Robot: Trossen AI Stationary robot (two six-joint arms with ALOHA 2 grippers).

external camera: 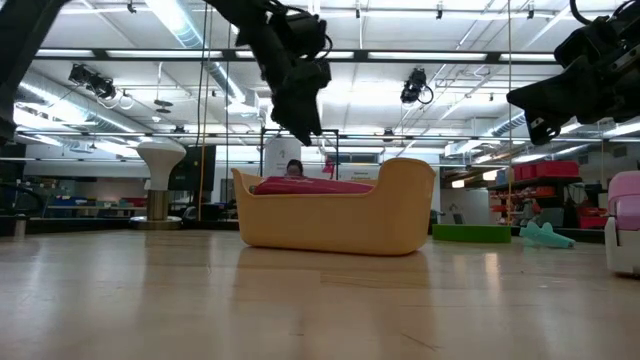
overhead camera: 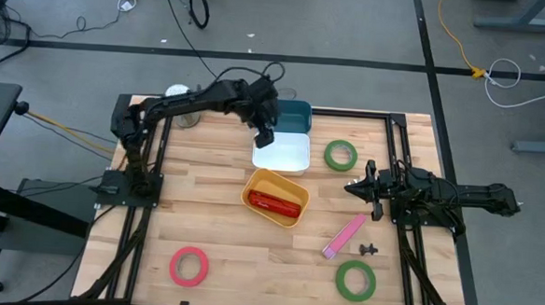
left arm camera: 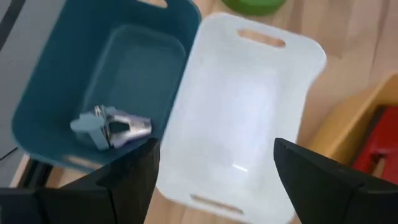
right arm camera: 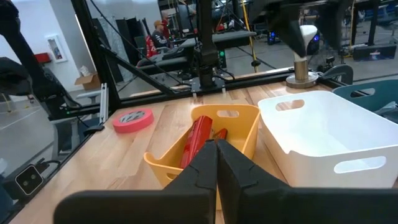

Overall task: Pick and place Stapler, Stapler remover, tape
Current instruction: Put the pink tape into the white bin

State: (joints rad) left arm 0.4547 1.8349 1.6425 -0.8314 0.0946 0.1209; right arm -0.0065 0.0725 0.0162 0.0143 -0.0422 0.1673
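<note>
My left gripper [overhead camera: 266,135] [left arm camera: 214,180] is open and holds nothing; it hovers above where the teal bin [overhead camera: 296,115] meets the white bin [overhead camera: 283,154]. A pale blue and silver stapler remover [left arm camera: 112,127] lies on the teal bin's floor. A red stapler [overhead camera: 274,205] [right arm camera: 196,140] lies in the yellow bin [overhead camera: 259,184]. On the table lie a pink stapler [overhead camera: 344,237], a small black stapler remover [overhead camera: 369,248], two green tape rolls [overhead camera: 341,155] [overhead camera: 355,279] and a red tape roll [overhead camera: 189,266]. My right gripper [overhead camera: 353,187] [right arm camera: 216,168] is shut and raised at the table's right.
The white bin [left arm camera: 242,106] holds nothing. The three bins stand close together at the table's middle and far side. A white-topped stand [overhead camera: 177,92] sits at the far left corner. Bare wood shows between the red tape and the near green tape.
</note>
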